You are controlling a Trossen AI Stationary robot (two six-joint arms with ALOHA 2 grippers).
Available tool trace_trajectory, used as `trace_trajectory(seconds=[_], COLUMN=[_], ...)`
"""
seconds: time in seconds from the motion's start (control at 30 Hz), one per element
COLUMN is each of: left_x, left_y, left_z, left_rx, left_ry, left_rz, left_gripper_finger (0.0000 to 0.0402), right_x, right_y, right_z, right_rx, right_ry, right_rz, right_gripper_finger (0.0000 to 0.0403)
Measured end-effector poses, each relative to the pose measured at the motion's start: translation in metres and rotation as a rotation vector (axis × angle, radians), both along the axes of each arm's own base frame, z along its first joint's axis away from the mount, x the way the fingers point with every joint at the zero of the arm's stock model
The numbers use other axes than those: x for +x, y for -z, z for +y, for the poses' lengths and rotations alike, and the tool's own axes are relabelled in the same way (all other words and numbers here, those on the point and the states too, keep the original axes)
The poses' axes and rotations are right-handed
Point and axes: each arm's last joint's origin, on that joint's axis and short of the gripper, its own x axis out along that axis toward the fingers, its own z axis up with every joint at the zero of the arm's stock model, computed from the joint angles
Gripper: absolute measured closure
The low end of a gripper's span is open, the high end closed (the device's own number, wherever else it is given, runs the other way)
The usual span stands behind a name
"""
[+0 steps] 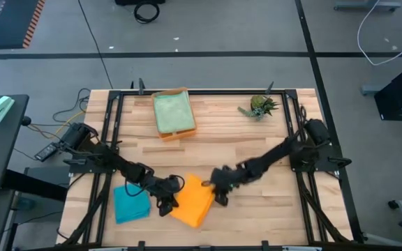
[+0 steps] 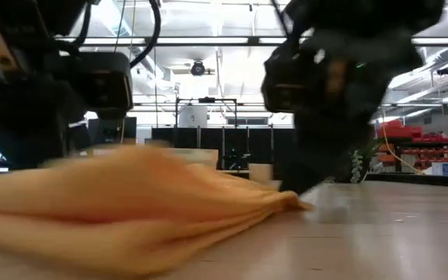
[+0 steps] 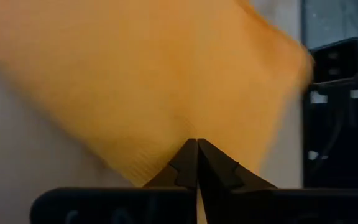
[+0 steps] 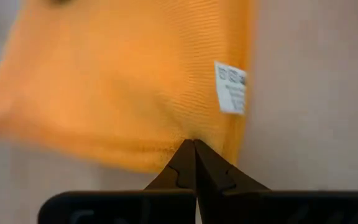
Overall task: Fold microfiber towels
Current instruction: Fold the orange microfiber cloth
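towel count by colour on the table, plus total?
orange towel: 1
teal towel: 1
sage green towel, lying in the orange tray: 1
Total: 3 towels

The wooden table (image 1: 257, 150) carries an orange towel (image 1: 192, 202), teal towel (image 1: 130, 204), orange tray (image 1: 174, 132) and small plant (image 1: 260, 107).
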Motion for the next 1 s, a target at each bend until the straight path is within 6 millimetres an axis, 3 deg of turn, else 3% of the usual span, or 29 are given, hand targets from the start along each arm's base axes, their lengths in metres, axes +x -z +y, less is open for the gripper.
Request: trace_trajectory(seconds=[0.13,0.23,0.33,0.43,0.53,0.63,0.73,0.87,1.0], left_x=[0.011,0.024,0.033,0.034,0.033,0.031,0.03,0.03,0.03], left_y=[-0.011,-0.024,-0.041,-0.05,-0.046,-0.037,-0.028,-0.024,-0.024], left_z=[-0.001,0.004,0.017,0.036,0.051,0.06,0.066,0.071,0.072], left_rx=[-0.021,-0.007,0.01,0.056,0.139,0.203,0.247,0.264,0.282], left_ry=[0.001,0.002,-0.017,-0.063,-0.061,-0.04,-0.021,-0.011,0.007], left_rz=[-0.057,-0.128,-0.198,-0.203,-0.157,-0.092,-0.036,-0.018,-0.029], left_gripper_finger=[0.0395,0.0396,0.0386,0.0381,0.0392,0.0395,0.0387,0.0394,0.0393], right_x=[0.006,0.007,-0.002,-0.009,-0.015,-0.018,-0.018,-0.016,-0.016], right_y=[-0.015,-0.039,-0.064,-0.086,-0.089,-0.074,-0.054,-0.027,-0.007], right_z=[-0.053,-0.088,-0.096,-0.076,-0.035,0.006,0.036,0.056,0.062], right_rx=[-0.091,-0.102,-0.089,-0.049,0.002,0.023,0.067,0.128,0.13], right_ry=[0.046,0.107,0.121,0.083,0.01,-0.017,-0.026,-0.005,0.053], right_rz=[-0.013,-0.08,-0.117,-0.179,-0.196,-0.193,-0.185,-0.159,-0.117], right_gripper_finger=[0.0403,0.0403,0.0403,0.0403,0.0403,0.0403,0.0403,0.0403,0.0403])
